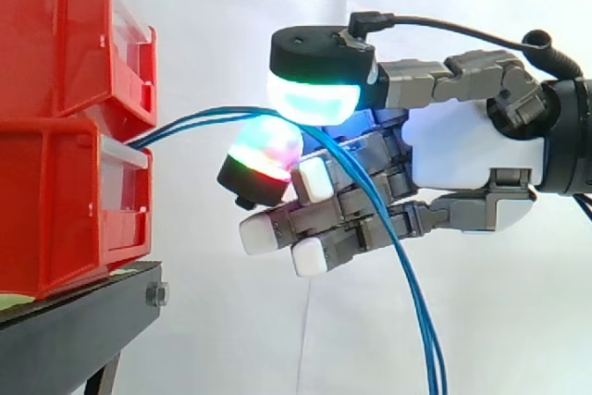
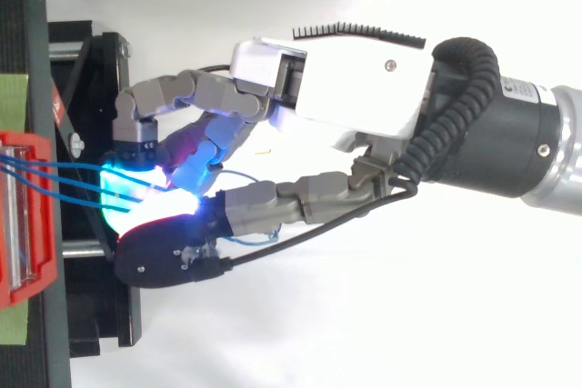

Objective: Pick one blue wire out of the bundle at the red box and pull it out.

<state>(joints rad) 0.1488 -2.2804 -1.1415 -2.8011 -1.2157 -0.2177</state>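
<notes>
At the left of the side view, two red plastic bins [image 1: 55, 201] are seen stacked on a black metal stand [image 1: 74, 330], before a white curtain [image 1: 231, 6]. A bundle of thin blue wires [image 1: 199, 120] is led out from the front of the lower bin, carried rightward in a shallow arc and, beyond the grasp, let fall in a long loop toward the bottom edge. At the crest of that arc the wires are enclosed by the robot hand [image 1: 453, 145], which is brought in level from the right. Its fingers are curled, and the wires are pinched between two glowing fingertips [image 1: 314, 99], a green-and-cyan one above and a red-tinged one below, with almost no gap left between the pads. The remaining fingers are half-curled forward of the palm, and nothing is held by them. How many strands are caught cannot be told; more than one appears to be passed through the pinch. The grasp is judged to be made and the pull not yet carried out, since the wires are seen bowed rather than taut at the bin. A steady withdrawal rightward, away from the bin, is called for next, with the pinch kept firm and, preferably, a single strand retained.
</notes>
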